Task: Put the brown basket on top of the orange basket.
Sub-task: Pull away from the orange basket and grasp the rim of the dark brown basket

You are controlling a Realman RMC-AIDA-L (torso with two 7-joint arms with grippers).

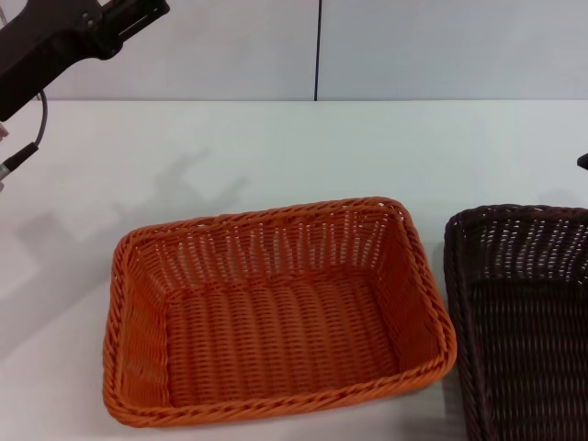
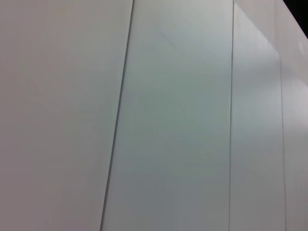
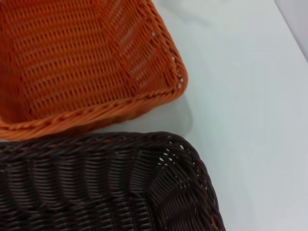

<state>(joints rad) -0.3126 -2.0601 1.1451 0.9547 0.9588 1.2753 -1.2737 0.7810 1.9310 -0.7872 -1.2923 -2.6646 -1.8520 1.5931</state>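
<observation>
I hover the right arm above the brown basket (image 3: 96,187), jaws opening; should clamp its braided rim near the orange basket (image 1: 276,312), lift level.

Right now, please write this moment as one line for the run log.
stage: not stacked | orange basket: on table, empty | brown basket: beside it, robot's right | left arm: raised, far left | right arm: above brown basket

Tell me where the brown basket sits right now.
In the head view, the brown basket sits on the white table at the robot's right, beside the orange basket, not stacked on it.
</observation>
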